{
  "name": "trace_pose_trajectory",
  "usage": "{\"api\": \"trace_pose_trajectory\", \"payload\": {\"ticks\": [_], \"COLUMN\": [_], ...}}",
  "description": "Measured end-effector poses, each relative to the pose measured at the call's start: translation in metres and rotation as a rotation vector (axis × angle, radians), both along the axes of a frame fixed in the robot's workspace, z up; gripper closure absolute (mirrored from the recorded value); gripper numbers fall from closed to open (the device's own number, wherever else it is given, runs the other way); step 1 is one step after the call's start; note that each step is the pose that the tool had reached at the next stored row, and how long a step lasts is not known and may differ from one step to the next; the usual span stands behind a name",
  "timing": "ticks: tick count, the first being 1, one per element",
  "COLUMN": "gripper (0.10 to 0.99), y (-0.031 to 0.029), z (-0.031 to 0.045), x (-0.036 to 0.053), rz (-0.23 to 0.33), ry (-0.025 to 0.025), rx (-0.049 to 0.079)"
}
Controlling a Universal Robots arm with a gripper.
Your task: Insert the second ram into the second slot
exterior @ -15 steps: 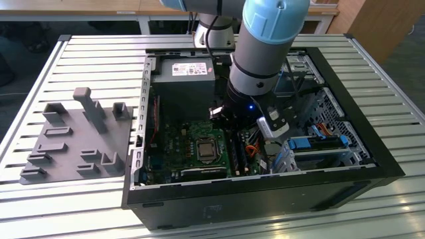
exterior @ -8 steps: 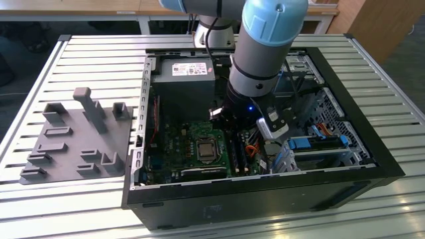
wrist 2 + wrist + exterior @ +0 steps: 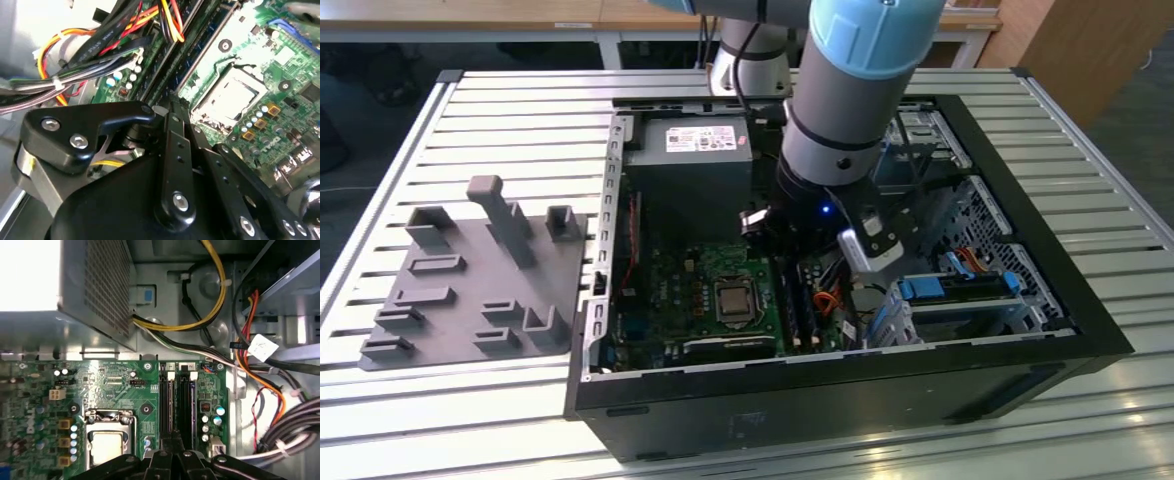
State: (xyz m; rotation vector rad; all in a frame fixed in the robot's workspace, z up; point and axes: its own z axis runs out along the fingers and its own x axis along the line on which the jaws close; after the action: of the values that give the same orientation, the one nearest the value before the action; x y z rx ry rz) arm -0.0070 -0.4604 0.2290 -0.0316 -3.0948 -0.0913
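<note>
My gripper (image 3: pixel 790 245) is low inside the open computer case, over the memory slots (image 3: pixel 176 400) beside the processor socket (image 3: pixel 111 442). Its fingers (image 3: pixel 165 456) are shut, their tips meeting right above the slot with a white latch (image 3: pixel 171 375). In the second wrist view a thin dark blue-green stick, the second ram (image 3: pixel 200 47), runs edge-on away from the gripper (image 3: pixel 172 100) along the slots. I cannot tell whether the fingers pinch it or only rest on its top edge. The gripper body hides the near end of the slots.
Bundled cables (image 3: pixel 265 390) lie close beside the slots toward the drive bay with blue brackets (image 3: pixel 961 285). The power supply (image 3: pixel 694 140) fills the case's far corner. A grey parts fixture (image 3: pixel 467 275) sits on the slatted table at the exterior view's left.
</note>
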Motion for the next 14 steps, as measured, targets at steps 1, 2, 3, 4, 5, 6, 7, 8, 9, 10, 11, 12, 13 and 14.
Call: {"api": "trace_pose_trajectory", "payload": {"ticks": [1,2,3,4,5,6,7,8,9,10,11,12,13,14], "gripper": [0.980,0.980,0.980,0.980,0.980,0.980,0.980,0.980,0.980,0.980,0.980,0.980,0.980,0.980], "y": [0.0000,0.0000,0.0000,0.0000,0.0000,0.0000,0.0000,0.0000,0.0000,0.0000,0.0000,0.0000,0.0000,0.0000], "z": [0.0039,0.0071,0.0086,0.0103,0.0130,0.0155,0.0182,0.0209,0.0237,0.0265,0.0288,0.0307,0.0316,0.0317], "x": [0.0000,0.0000,0.0000,0.0000,0.0000,0.0000,0.0000,0.0000,0.0000,0.0000,0.0000,0.0000,0.0000,0.0000], "rz": [0.000,0.000,0.000,0.000,0.000,0.000,0.000,0.000,0.000,0.000,0.000,0.000,0.000,0.000], "ry": [0.0000,0.0001,0.0001,0.0001,0.0002,0.0002,0.0002,0.0003,0.0002,0.0002,0.0003,0.0006,0.0010,0.0016], "rx": [0.000,-0.001,0.000,0.000,0.000,0.000,0.000,-0.001,0.000,0.000,0.000,0.000,0.000,0.000]}}
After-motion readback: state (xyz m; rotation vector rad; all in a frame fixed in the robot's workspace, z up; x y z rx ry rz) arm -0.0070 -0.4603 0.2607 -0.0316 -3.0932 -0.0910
